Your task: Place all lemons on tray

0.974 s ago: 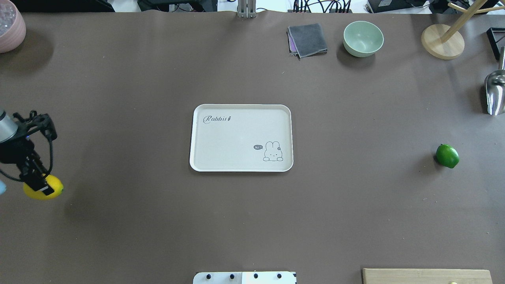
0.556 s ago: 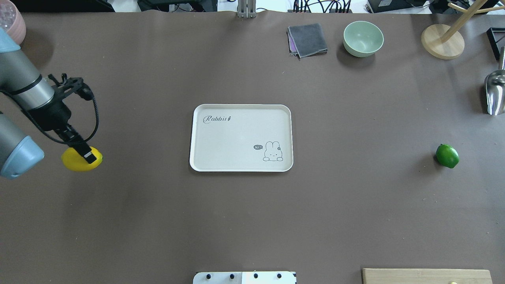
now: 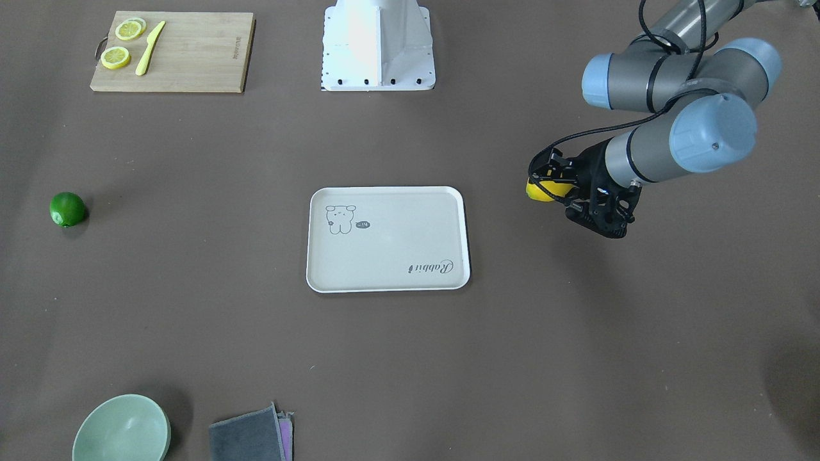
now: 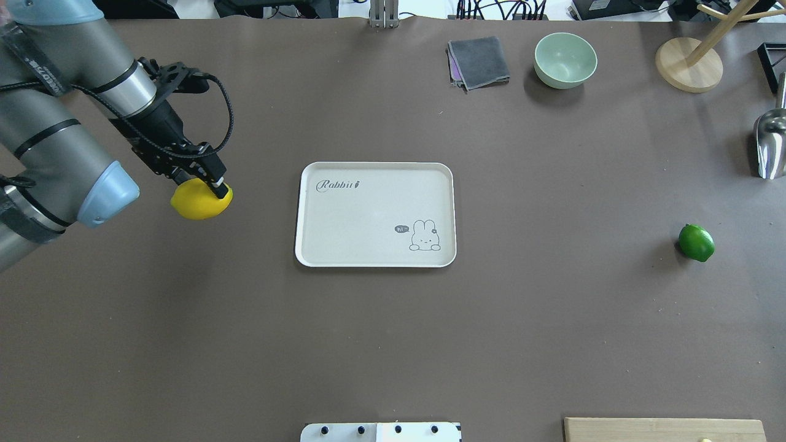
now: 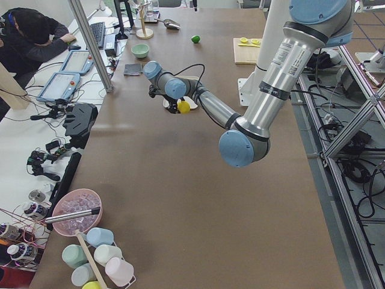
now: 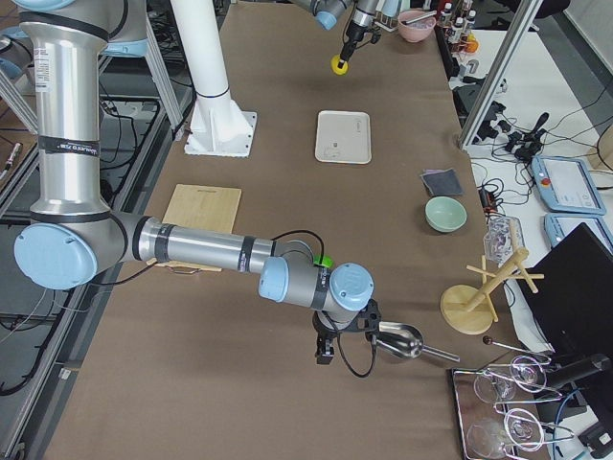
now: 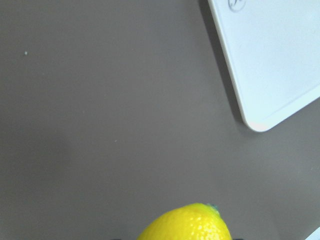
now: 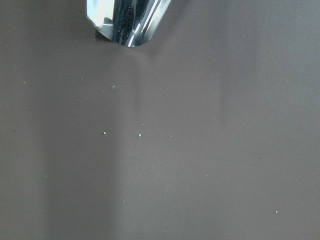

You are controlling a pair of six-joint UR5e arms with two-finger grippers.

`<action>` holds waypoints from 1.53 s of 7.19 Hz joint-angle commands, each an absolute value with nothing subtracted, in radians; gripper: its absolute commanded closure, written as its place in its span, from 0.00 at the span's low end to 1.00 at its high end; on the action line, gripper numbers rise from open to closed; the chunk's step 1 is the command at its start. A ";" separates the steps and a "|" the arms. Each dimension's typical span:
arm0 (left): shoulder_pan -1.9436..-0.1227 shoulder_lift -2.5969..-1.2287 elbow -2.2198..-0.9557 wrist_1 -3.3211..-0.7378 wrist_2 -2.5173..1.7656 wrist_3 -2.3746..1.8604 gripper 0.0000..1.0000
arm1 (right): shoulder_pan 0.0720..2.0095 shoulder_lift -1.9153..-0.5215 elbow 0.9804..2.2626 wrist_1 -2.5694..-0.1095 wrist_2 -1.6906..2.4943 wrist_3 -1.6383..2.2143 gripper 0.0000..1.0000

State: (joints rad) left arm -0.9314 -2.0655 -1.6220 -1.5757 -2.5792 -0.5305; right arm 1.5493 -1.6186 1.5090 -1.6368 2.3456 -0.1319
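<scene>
Between the fingers of my left gripper (image 4: 199, 187) sits the yellow lemon (image 4: 198, 204), clamped and seemingly off the table, its long axis roughly toward the tray (image 4: 368, 209), which lies near on my right with nothing between. Well beyond the tray rests the green lemon (image 4: 696, 242), nearer my right gripper (image 6: 326, 347). That one is wide open.

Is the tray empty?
Empty: the tray is bare; yellow lemon hangs in left pincer beside it, green lemon lies far off.
</scene>
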 commanded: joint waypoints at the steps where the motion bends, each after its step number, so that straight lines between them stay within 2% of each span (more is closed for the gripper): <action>1: -0.885 -2.120 -1.467 -1.927 -2.556 -0.928 1.00 | 1.549 -1.618 1.516 -1.637 2.350 -0.132 0.00; 4: -0.752 -2.226 -1.434 -2.090 -2.282 -1.367 1.00 | 1.549 -1.617 1.517 -1.637 2.355 -0.132 0.00; 6: -0.680 -2.229 -1.395 -2.283 -2.087 -1.611 1.00 | 1.549 -1.617 1.516 -1.637 2.358 -0.132 0.00; 7: -0.681 -2.226 -1.387 -2.310 -2.085 -1.638 0.86 | 1.549 -1.617 1.516 -1.637 2.358 -0.132 0.00; 8: -0.680 -2.226 -1.387 -2.309 -2.086 -1.640 0.01 | 1.548 -1.617 1.514 -1.637 2.358 -0.132 0.00; 11: -0.704 -2.220 -1.391 -2.299 -2.124 -1.637 0.02 | 1.548 -1.612 1.502 -1.637 2.399 -0.132 0.00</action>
State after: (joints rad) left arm -0.6869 -2.2225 -1.3902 -2.3026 -2.0992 -1.6382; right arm 1.5478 -1.6156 1.5112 -1.6368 2.3689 -0.1319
